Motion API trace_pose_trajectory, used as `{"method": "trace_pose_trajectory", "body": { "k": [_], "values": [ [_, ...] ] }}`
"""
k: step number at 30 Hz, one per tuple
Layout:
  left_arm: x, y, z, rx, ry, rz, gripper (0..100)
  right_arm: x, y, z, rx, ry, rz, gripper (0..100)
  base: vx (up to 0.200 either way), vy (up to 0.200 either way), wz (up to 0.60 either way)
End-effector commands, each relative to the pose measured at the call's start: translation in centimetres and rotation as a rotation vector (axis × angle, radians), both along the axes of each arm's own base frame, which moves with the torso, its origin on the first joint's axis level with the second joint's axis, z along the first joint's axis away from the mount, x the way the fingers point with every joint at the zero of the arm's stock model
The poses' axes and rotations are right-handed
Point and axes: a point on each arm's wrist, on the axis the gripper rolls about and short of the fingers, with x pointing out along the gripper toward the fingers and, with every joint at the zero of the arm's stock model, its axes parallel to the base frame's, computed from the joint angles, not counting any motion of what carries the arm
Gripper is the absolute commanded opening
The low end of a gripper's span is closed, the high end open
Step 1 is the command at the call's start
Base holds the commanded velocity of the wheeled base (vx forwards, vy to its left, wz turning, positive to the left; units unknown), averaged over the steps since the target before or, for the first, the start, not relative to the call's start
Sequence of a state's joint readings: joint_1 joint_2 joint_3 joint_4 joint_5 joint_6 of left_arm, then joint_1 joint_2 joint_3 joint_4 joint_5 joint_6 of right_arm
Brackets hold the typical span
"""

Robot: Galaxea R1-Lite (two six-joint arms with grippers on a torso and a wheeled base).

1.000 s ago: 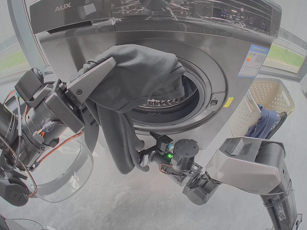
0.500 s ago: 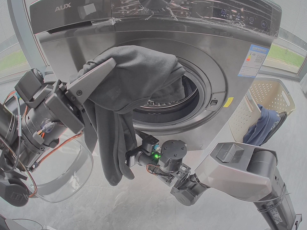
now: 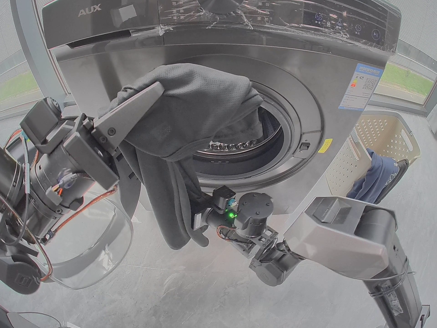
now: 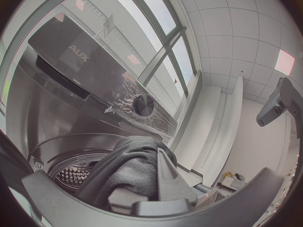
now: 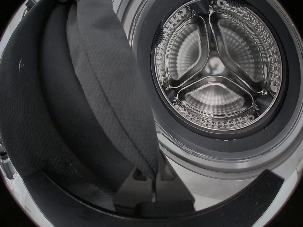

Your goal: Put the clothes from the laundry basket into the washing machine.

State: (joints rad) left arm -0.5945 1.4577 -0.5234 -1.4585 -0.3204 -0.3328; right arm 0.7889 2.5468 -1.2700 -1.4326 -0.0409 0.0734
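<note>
Grey garment (image 3: 200, 101), clamped in left pincer (image 3: 146, 112)

The right gripper (image 5: 153, 175), pinched on the hanging tail of the grey garment (image 3: 195, 110), was raised from the lower centre of the head view, up and rightward toward the washing machine (image 3: 282, 83). The tail, dangling longer half a second before, was drawn up shorter and bunched.

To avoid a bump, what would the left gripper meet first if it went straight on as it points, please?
The left gripper would likely meet the washing machine's front panel above the drum opening; depth is unclear.
</note>
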Motion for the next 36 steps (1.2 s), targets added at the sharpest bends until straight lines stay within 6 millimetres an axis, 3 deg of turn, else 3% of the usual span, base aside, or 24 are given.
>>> {"method": "trace_pose_trajectory", "body": {
  "k": [1, 7, 19, 25, 31, 36],
  "values": [
    [0.1, 0.1, 0.0, -0.001, -0.002, 0.005, 0, 0.3, -4.1, 3.6, 0.011, -0.008, -0.071, 0, 0.0, 0.0, 0.0],
    [0.2, 0.1, 0.1, -0.001, -0.002, 0.01, 0, -1.2, -7.9, 5.2, -0.027, 0.022, -0.12, 0, 0.0, 0.0, 0.0],
    [0.8, 1.0, 0.1, -0.006, -0.004, 0.054, 0, -3.6, -11.6, 7.4, -0.043, 0.037, -0.159, 0, 0.0, 0.0, 0.0],
    [1.0, 1.5, 0.0, -0.004, 0.007, 0.055, 0, -5.2, -13.9, 9.8, -0.021, 0.01, -0.187, 0, 0.0, 0.0, 0.0],
    [0.8, 1.3, -0.3, -0.001, 0.018, 0.04, 0, -7.7, -15.7, 12.1, 0.02, -0.012, -0.22, 0, 0.0, 0.0, 0.0],
    [0.6, 1.3, -0.2, -0.013, 0.028, 0.032, 0, -9.4, -17.1, 12.9, 0.034, -0.013, -0.238, 0, 0.0, 0.0, 0.0]
  ]
}}
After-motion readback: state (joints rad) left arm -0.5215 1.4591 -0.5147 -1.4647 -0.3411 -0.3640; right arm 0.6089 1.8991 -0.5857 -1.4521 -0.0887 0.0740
